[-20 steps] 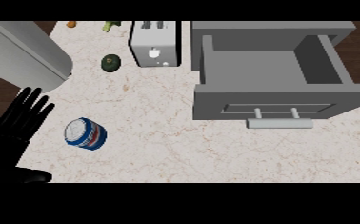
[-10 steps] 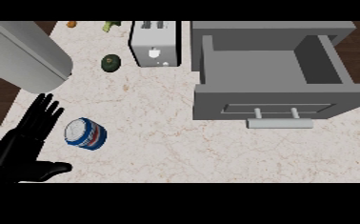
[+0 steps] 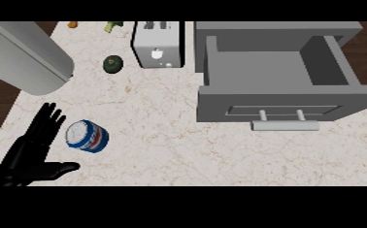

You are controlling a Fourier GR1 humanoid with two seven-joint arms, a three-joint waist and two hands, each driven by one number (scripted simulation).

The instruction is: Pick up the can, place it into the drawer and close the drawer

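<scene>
Head view: left hand (image 3: 30,154) beside the can (image 3: 87,136), fingers straight and spread, holding nothing.
Blue-and-white can stands on the marble counter (image 3: 165,139), well left of the open grey drawer (image 3: 276,72).

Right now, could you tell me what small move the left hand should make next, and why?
Probably slide the left hand a little to its right and curl its fingers round the can. The hand is open, fingers straight, right beside the can, which stands upright on the counter. The drawer already stands open, so grasping comes first.
</scene>
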